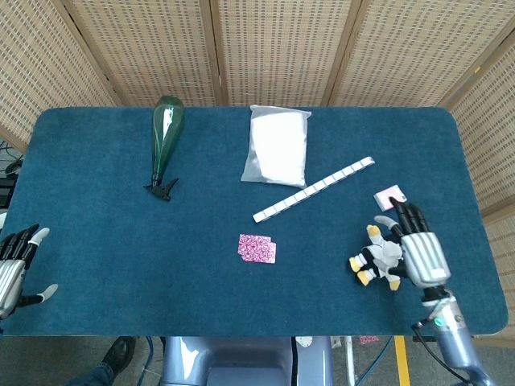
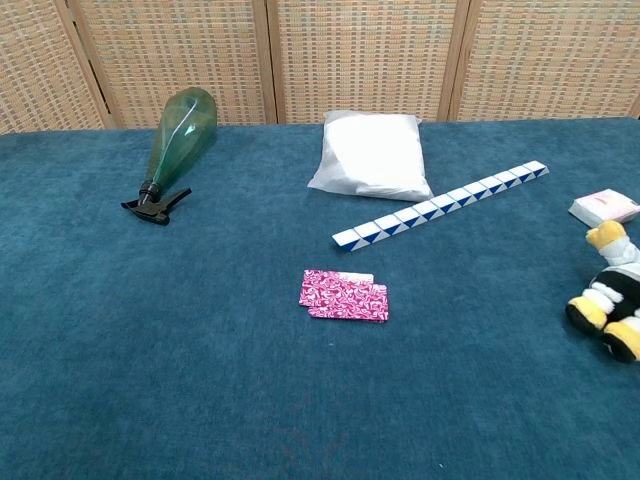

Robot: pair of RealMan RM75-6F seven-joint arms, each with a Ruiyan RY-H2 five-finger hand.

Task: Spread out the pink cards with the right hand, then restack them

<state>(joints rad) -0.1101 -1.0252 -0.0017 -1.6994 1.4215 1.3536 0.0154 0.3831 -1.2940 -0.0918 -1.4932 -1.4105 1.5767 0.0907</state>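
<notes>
Several pink cards [image 2: 343,296] lay slightly fanned at mid-table, judged thin, light and slippery; press from above. Right hand [image 1: 420,251] hovered over the plush toy [image 1: 376,257], fingers spread, empty.

text: none readable | labels: none | numbers: none | signs: none
</notes>
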